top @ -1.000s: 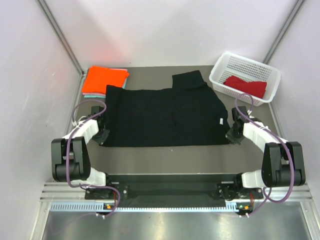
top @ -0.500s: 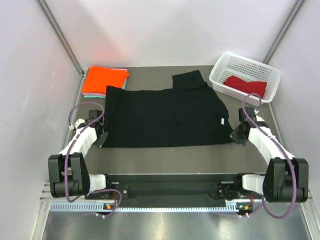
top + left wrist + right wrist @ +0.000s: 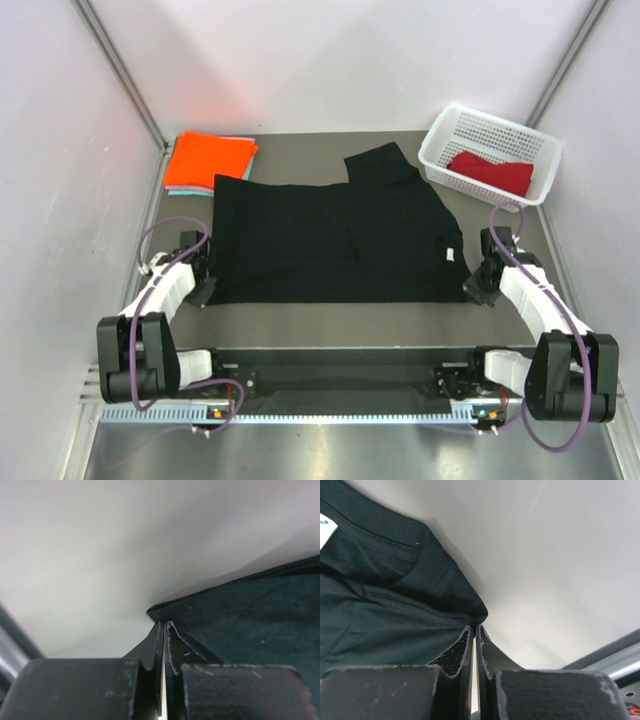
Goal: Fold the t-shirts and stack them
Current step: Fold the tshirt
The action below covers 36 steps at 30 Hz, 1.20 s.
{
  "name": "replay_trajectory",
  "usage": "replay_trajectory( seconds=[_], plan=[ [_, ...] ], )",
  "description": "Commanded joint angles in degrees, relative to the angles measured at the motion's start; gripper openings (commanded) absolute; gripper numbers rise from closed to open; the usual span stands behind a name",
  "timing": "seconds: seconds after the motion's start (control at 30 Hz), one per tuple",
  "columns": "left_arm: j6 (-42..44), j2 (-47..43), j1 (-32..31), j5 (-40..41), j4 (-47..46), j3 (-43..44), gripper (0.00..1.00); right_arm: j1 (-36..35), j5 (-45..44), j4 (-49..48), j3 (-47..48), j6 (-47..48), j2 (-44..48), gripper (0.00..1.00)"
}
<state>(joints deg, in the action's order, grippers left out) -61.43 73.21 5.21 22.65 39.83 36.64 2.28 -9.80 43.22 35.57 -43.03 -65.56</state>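
The large black t-shirt (image 3: 335,240) lies spread flat on the table, one sleeve pointing to the back. My left gripper (image 3: 205,291) is shut on its near left corner, which shows at the fingertips in the left wrist view (image 3: 164,625). My right gripper (image 3: 476,291) is shut on the near right corner (image 3: 470,611). The orange t-shirt (image 3: 210,157) lies folded at the back left on top of the pale teal one (image 3: 183,190). The dark red t-shirt (image 3: 490,171) lies in the basket.
The white mesh basket (image 3: 438,142) stands at the back right, close to the black shirt's sleeve. Grey walls close in the table on both sides. The arm bases sit on the rail at the near edge.
Both grippers have moved toward the near edge, drawing the black shirt's near hem with them. The shirt lies a little closer and flatter.
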Motion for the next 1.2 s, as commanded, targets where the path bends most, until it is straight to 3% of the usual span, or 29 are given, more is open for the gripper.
replay_trajectory(
  seconds=[0.0,0.4,0.47,0.5,0.57,0.67,0.83,0.97,1.03,1.17],
  plan=[
    [-1.0,-5.1,0.3,3.8,4.5,-1.6,0.00,1.1,-2.2,2.6,0.2,0.9,2.9,0.00],
    [-6.0,-6.1,0.2,3.2,10.3,-2.0,0.00,1.1,-1.5,4.2,-0.8,-1.2,3.9,0.00],
    [-4.2,-5.9,0.2,2.8,8.0,-1.9,0.07,1.1,-1.4,3.9,-0.9,-1.5,4.3,0.00],
    [-4.1,-5.5,0.2,3.0,7.8,-1.4,0.18,1.1,-1.4,3.9,-0.7,-1.7,4.2,0.01],
    [-0.3,-4.7,0.3,0.7,3.3,1.1,0.20,1.1,-1.2,3.1,-0.4,-1.3,3.7,0.01],
    [3.0,-5.2,0.2,2.7,4.1,5.1,0.24,1.1,-3.0,3.3,0.5,-0.6,2.2,0.02],
    [5.7,-6.2,0.3,7.1,5.0,10.4,0.26,1.1,-4.6,5.5,2.5,-0.7,2.0,0.18],
    [15.4,-6.4,0.3,-0.9,-4.1,10.6,0.26,1.1,-5.3,6.9,5.2,-0.5,4.4,0.24],
    [19.7,-5.7,0.3,-9.1,-10.9,9.4,0.26,1.1,-5.3,8.0,6.8,0.0,5.2,0.25],
    [24.8,-2.1,0.3,-16.1,-15.7,8.9,0.27,1.1,-3.9,8.3,10.6,0.9,7.5,0.26]
  ],
)
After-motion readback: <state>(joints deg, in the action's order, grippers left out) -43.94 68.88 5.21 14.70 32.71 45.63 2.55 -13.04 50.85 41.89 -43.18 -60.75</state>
